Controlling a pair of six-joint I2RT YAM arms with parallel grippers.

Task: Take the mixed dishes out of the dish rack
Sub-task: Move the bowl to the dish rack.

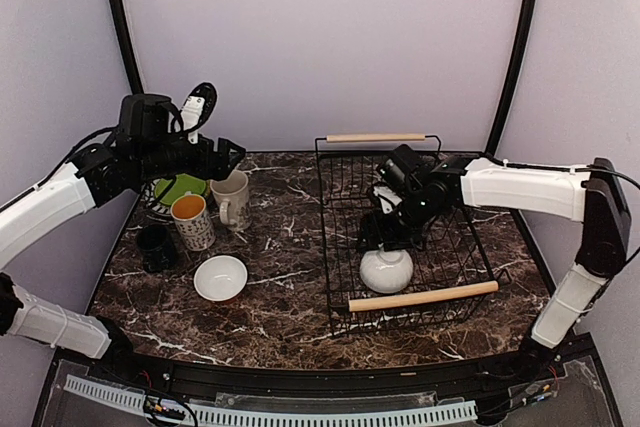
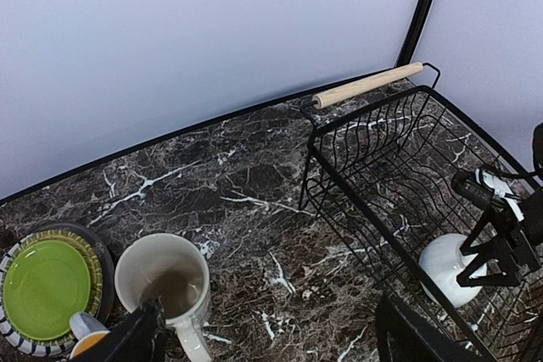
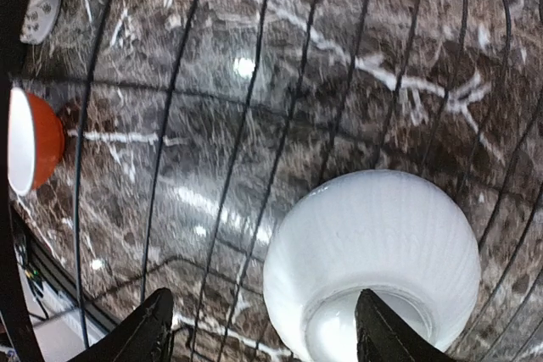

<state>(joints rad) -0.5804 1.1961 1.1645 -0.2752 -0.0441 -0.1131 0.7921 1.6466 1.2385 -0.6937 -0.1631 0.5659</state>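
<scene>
the right gripper [image 3: 268,320] hangs with its fingers spread, holding nothing. the white bowl [image 3: 373,243] lies just beneath it inside the dish rack [image 1: 420,296], rounded ribbed side up. one finger sits over the dome rather than beside it, so a closing pinch could skid off the glaze and knock the bowl into the wires. farther off, the left gripper [image 2: 273,332], also spread and empty, hovers above the cream mug [image 2: 165,281]; a careless descent could tip it.
</scene>
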